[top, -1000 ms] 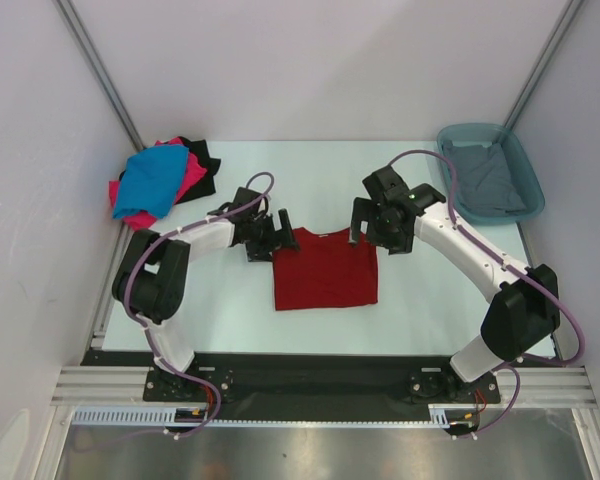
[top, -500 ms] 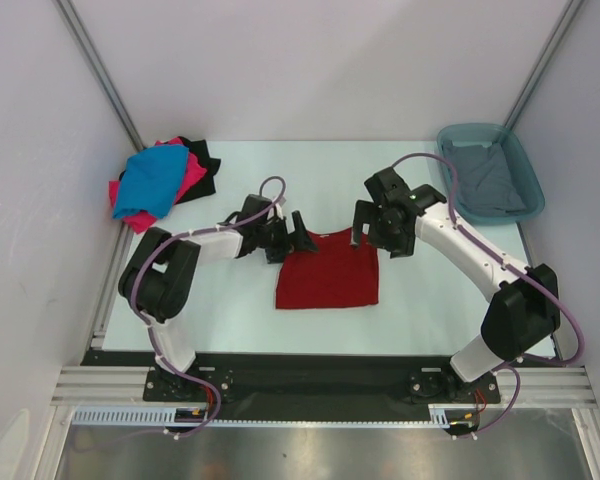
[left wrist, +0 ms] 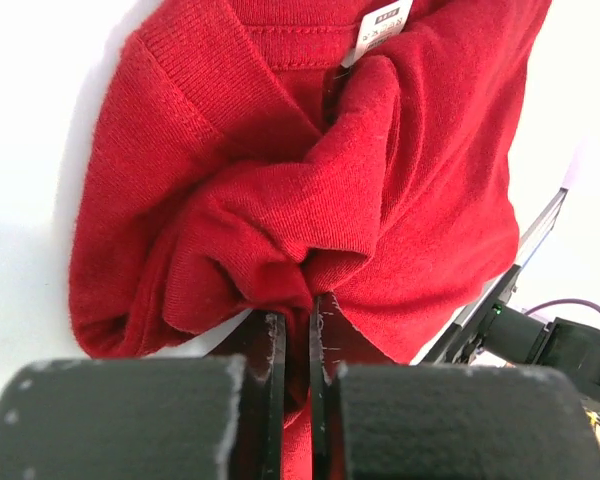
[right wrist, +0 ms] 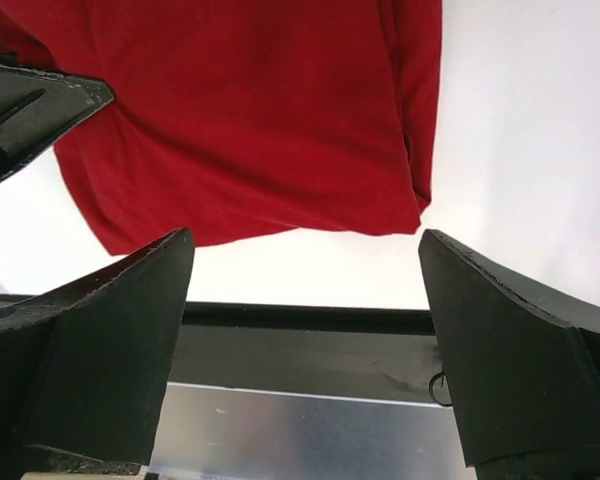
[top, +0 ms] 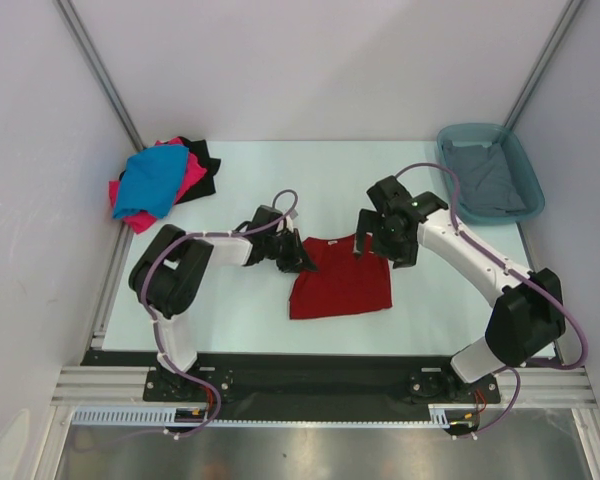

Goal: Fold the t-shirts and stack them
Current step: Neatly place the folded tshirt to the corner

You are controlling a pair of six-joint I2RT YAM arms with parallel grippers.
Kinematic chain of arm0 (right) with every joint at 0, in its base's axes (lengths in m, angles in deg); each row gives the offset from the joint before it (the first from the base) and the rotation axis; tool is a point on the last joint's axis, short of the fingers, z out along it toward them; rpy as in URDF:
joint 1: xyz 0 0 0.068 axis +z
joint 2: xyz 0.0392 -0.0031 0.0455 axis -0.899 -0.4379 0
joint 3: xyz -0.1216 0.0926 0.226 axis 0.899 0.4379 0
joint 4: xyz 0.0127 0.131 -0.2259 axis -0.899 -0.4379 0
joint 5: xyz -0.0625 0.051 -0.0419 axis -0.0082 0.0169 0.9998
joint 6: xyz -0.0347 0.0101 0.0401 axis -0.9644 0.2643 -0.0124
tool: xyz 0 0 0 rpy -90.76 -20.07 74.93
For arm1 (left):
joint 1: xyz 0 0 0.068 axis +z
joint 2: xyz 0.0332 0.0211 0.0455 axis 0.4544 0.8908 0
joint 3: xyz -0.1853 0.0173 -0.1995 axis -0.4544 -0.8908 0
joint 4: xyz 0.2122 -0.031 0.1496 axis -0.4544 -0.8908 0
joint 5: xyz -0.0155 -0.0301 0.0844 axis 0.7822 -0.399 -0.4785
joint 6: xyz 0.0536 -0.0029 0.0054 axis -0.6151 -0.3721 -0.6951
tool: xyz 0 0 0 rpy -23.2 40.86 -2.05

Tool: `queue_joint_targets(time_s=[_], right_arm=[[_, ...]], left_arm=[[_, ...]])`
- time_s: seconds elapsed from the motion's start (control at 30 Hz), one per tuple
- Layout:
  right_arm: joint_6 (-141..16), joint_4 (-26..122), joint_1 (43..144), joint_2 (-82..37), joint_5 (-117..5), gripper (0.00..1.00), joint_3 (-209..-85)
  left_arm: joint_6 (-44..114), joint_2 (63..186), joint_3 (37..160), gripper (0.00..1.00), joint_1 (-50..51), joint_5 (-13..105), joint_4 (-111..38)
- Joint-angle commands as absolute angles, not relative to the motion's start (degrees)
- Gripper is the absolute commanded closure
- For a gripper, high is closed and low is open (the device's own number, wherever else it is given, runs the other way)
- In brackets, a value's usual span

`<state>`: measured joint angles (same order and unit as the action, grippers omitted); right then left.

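Observation:
A folded dark red t-shirt point(top: 342, 283) lies mid-table, bunched at its upper left corner. My left gripper point(top: 302, 262) is shut on that bunched cloth; in the left wrist view the red shirt point(left wrist: 310, 150) fills the frame, with a fold pinched in the gripper point(left wrist: 297, 318). My right gripper point(top: 380, 250) hovers open over the shirt's upper right corner. The right wrist view shows this gripper point(right wrist: 305, 235) holding nothing, with the red shirt point(right wrist: 250, 110) below it. The blue point(top: 155, 178), hot pink point(top: 192, 178) and black point(top: 206, 164) t-shirts are piled at back left. The grey one point(top: 485, 178) lies in the tub.
The teal plastic tub point(top: 472, 130) stands at the back right corner. Grey side walls close in the table left and right. A black rail point(top: 310, 372) and a metal frame run along the near edge behind the arm bases.
My left gripper slid right onto the red shirt's upper left corner and shut on the cloth. The shirt shifted right and bunched. The right gripper moved slightly toward me, still open.

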<state>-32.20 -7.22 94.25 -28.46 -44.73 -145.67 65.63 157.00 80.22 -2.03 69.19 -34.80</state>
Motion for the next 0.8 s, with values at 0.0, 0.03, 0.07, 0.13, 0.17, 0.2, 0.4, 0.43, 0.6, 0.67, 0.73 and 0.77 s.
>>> queue_joint_targets(time_s=[0.0, 0.03, 0.07, 0.13, 0.17, 0.2, 0.4, 0.43, 0.6, 0.67, 0.73, 0.77], right_arm=[[-31.3, -7.7, 93.7, -26.0, -44.0, 0.00, -146.5], [-31.4, -7.6, 93.6, -26.1, -44.0, 0.00, -146.9], [-31.5, -7.5, 93.4, -26.2, -43.8, 0.00, -147.2], [-31.8, -7.4, 93.1, -26.6, -43.7, 0.00, -147.8], [-31.9, -7.4, 93.0, -26.6, -43.7, 0.00, -147.9], [-31.9, -7.3, 92.6, -26.6, -43.7, 0.00, -148.1], [-33.1, -5.8, 91.2, -28.8, -45.2, 0.00, -149.7], [-34.0, -6.2, 90.9, -29.4, -45.3, 0.00, -150.3], [-38.9, -5.6, 88.9, -34.8, -46.9, 0.00, -156.8], [-40.5, -6.3, 86.4, -37.3, -49.8, 0.00, -159.4], [-41.3, -6.5, 85.0, -40.5, -51.2, 0.00, -163.8], [-42.0, -6.4, 84.7, -41.4, -51.5, 0.00, -165.0]], left_arm=[[62.3, 159.4, 80.2, 1.00, -3.0, 64.6, -44.1], [61.8, 159.2, 81.2, 1.00, -3.1, 64.5, -44.1], [61.1, 159.0, 81.7, 1.00, -3.2, 63.9, -44.9], [60.0, 157.9, 83.9, 1.00, -3.3, 61.7, -46.2], [58.5, 157.4, 84.7, 1.00, -3.3, 61.2, -47.4], [57.7, 156.8, 85.9, 1.00, -3.3, 60.4, -48.4], [49.5, 157.4, 107.5, 1.00, -1.9, 54.4, -63.1], [48.8, 158.1, 114.4, 1.00, -1.2, 54.6, -64.8], [46.7, 166.0, 135.9, 1.00, 4.3, 55.9, -74.5], [46.7, 169.1, 146.2, 1.00, 6.7, 55.8, -78.6], [47.0, 174.0, 156.6, 1.00, 9.4, 55.7, -81.4], [47.2, 175.3, 159.5, 1.00, 10.4, 55.6, -82.8]])
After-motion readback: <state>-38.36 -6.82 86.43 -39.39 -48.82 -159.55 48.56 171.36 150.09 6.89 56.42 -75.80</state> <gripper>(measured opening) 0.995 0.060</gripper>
